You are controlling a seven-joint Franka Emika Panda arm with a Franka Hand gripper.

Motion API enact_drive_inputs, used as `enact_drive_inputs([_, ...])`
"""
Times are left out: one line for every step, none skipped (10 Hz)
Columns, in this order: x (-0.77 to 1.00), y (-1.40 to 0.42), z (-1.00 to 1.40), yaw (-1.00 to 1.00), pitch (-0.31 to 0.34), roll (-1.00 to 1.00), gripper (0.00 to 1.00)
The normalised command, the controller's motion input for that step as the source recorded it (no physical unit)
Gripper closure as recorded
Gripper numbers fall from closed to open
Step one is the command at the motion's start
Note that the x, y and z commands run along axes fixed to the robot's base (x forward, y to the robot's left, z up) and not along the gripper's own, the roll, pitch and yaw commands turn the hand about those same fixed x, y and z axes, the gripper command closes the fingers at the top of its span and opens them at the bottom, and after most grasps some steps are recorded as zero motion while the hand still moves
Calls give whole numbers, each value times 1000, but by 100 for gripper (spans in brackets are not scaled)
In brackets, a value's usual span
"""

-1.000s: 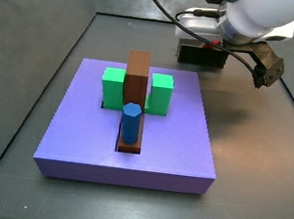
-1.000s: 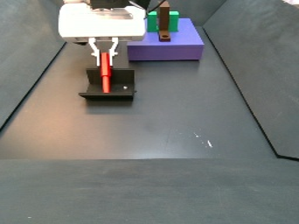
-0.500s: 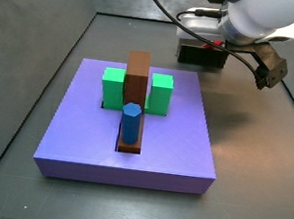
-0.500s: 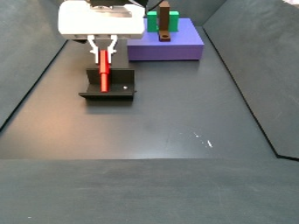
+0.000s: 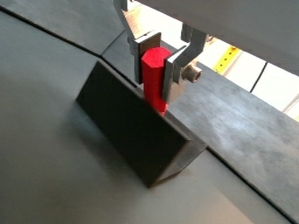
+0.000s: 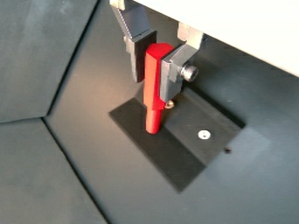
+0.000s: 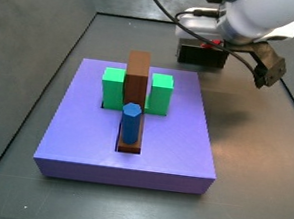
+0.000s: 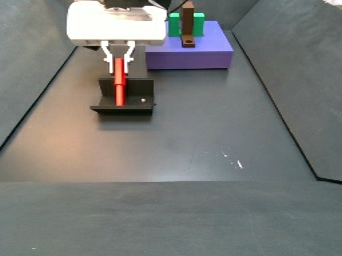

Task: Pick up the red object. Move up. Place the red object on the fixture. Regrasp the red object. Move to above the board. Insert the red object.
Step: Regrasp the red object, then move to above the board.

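Observation:
The red object (image 8: pixel 118 88) is a slim red peg leaning at a slant, its lower end at the fixture (image 8: pixel 124 104). My gripper (image 8: pixel 118 62) hangs tilted above the fixture, shut on the peg's upper end. In both wrist views the silver fingers (image 6: pixel 176 68) press the red object (image 6: pixel 152 112) from two sides. Its tip hangs over the fixture's base plate (image 6: pixel 193 153); the gripper (image 5: pixel 156 77) holds the red object (image 5: pixel 156 99) beside the fixture's dark upright wall (image 5: pixel 128 127). The board (image 7: pixel 130 140) lies apart. In that side view the arm hides part of the gripper, and the fixture (image 7: pixel 201 55) shows.
On the purple board stand two green blocks (image 7: pixel 115 85), a brown upright bar (image 7: pixel 138 75) and a blue hexagonal peg (image 7: pixel 130 125). The board (image 8: pixel 191 50) is at the far end, behind the fixture. Dark walls ring the floor (image 8: pixel 187 140).
The gripper with the red peg stayed still above the fixture. Its grip has not changed.

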Motion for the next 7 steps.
enact_drive_inputs([0,0,0,0,0,0,100])
enact_drive_inputs([0,0,0,0,0,0,100])
enact_drive_inputs([0,0,0,0,0,0,100])
enact_drive_inputs([0,0,1400,0,0,0,100])
enact_drive_inputs([-18,-9,1400,7,51,-57,100])
enact_drive_inputs([-39,-4,1400,-14,51,-116,100])
enact_drive_inputs([-29,8,1400,16,40,-66,100])
